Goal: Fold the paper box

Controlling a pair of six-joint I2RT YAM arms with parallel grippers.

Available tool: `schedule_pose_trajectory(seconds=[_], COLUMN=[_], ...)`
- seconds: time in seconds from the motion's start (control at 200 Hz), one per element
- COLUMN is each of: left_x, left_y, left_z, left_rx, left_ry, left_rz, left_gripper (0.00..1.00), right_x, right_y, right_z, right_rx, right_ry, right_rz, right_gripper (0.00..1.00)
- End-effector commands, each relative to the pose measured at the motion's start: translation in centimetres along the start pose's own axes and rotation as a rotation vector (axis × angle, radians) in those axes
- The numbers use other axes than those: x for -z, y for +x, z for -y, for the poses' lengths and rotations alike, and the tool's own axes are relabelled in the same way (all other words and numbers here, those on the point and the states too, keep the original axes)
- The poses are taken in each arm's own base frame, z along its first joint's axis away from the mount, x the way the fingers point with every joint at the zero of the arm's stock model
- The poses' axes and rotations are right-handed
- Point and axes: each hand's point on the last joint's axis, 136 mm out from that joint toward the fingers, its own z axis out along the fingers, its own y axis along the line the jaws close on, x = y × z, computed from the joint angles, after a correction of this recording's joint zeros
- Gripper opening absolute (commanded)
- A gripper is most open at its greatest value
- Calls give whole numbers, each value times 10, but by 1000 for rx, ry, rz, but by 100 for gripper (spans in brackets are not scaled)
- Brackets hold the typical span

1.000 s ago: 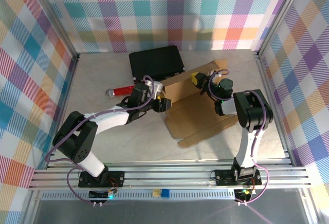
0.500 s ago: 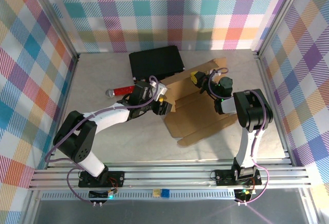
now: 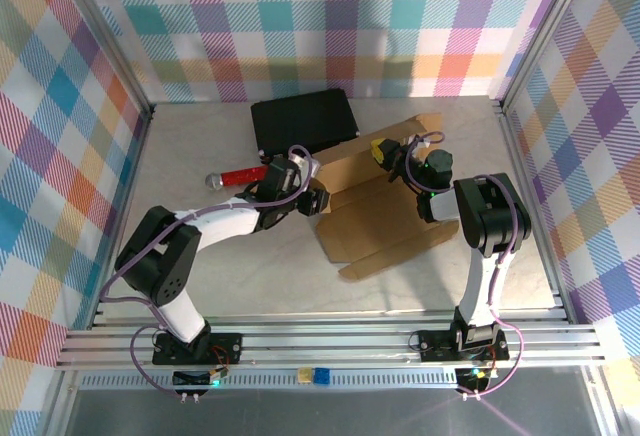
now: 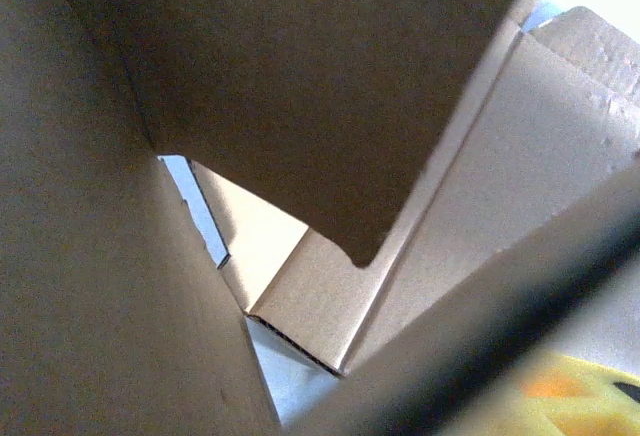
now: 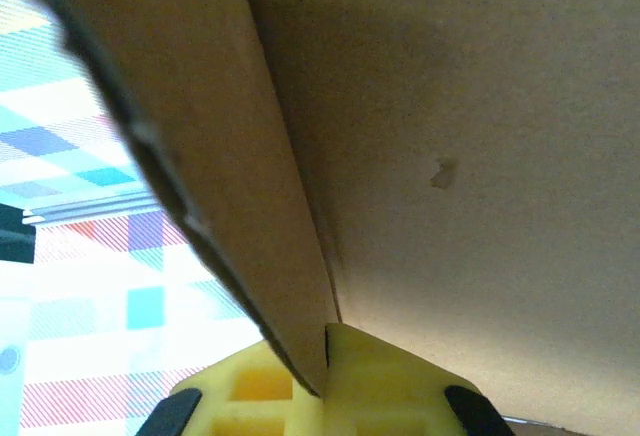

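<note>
Lying right of centre on the tabletop (image 3: 250,266), long axis slanting toward the far right corner, the paper box (image 3: 385,226) has its raised far flap pinched by the right gripper (image 3: 383,150), while the left gripper (image 3: 318,202) sits at its left edge, partly open and closing.

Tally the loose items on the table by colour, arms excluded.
Brown: 1 (die-cut cardboard paper box, partly folded)
Black: 1 (rectangular hard case)
Red: 1 (red-handled tool with a grey round head)
Total: 3
</note>
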Motion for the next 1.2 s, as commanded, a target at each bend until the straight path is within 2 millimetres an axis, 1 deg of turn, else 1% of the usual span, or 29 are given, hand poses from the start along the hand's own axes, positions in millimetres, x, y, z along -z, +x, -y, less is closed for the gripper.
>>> schedule_pose_trajectory(seconds=[0.0, 0.065, 0.23, 0.445, 0.665, 0.75, 0.82, 0.905, 1.055, 1.195], left_x=[-7, -9, -12, -19, -31, -35, -38, -44, -50, -56], left_y=[-18, -21, -26, -26, -26, -25, -24, -23, -26, -25], left_z=[1, 1, 3, -1, -5, -12, -18, -21, -28, -31], left_rx=[21, 29, 38, 38, -1, -13, -11, -13, -21, -28], left_ry=[-33, -39, -36, -124, -297, -383, -430, -452, -496, -520], left_rz=[74, 88, 98, 106, 118, 121, 123, 124, 137, 144], left_gripper=[56, 53, 41, 43, 43, 40, 35, 29, 24, 12], right_x=[1, 1, 3, 4, 5, 4, 3, 1, 0, -1], right_y=[2, 2, 3, 2, 0, 1, 1, 2, 3, 5], right_z=[-2, -3, -3, -3, -4, -7, -9, -13, -16, -19], right_rx=[3, 4, 1, -8, -21, -25, -25, -25, -37, -37], right_ry=[-23, -25, -22, -22, -16, -15, -11, -13, -12, 6], right_rz=[-5, -6, -2, 13, 38, 42, 46, 45, 50, 52], right_gripper=[0, 0, 0, 0, 0, 0, 0, 0, 0, 0])
